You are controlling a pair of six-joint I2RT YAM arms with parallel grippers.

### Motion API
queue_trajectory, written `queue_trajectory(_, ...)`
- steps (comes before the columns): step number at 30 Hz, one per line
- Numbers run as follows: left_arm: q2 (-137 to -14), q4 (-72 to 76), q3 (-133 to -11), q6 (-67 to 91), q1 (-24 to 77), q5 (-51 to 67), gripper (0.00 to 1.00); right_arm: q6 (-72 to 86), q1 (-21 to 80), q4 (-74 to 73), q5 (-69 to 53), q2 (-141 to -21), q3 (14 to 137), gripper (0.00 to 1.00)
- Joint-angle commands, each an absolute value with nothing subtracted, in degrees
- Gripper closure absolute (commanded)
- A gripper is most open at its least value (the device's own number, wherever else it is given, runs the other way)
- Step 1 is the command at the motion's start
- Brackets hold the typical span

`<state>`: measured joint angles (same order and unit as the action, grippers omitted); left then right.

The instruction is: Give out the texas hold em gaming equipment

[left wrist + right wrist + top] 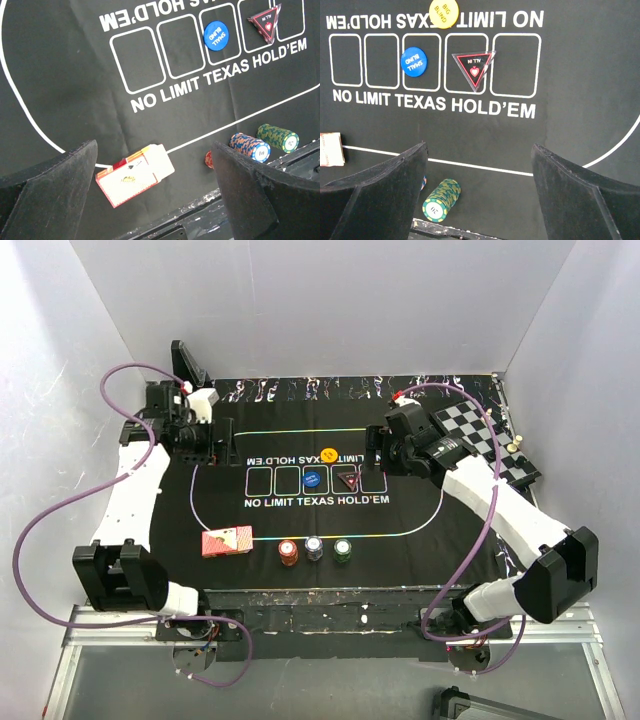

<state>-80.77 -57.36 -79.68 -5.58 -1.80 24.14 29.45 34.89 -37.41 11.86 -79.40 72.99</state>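
The card pack (227, 540) lies at 8 o'clock on the mat (440, 530), its long axis from 9 to 3. The triangle marker (347, 478) points to 6. The left gripper (155, 192) and the right gripper (477, 192) both stand apart and empty. In the left wrist view a finger hides most of the red chips (208, 159).

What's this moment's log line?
left pincer open, empty; right pincer open, empty; card pack, chip stacks near edge; blue button, triangle marker on boxes

chessboard (487, 437), black printed mat (230, 518)
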Motion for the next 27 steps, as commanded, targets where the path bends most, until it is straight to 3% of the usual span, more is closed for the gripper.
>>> queue_trajectory(1,-82.6,-54.5,-81.8,-5.6,2.8,22.0,0.02,27.9,34.9,-35.9,12.2,-76.8,72.0,0.09)
queue_trajectory(27,-115.4,-45.1,-98.4,-15.8,27.6,13.5,0.04,32.3,26.2,-32.0,8.2,-67.2,59.1,0.09)
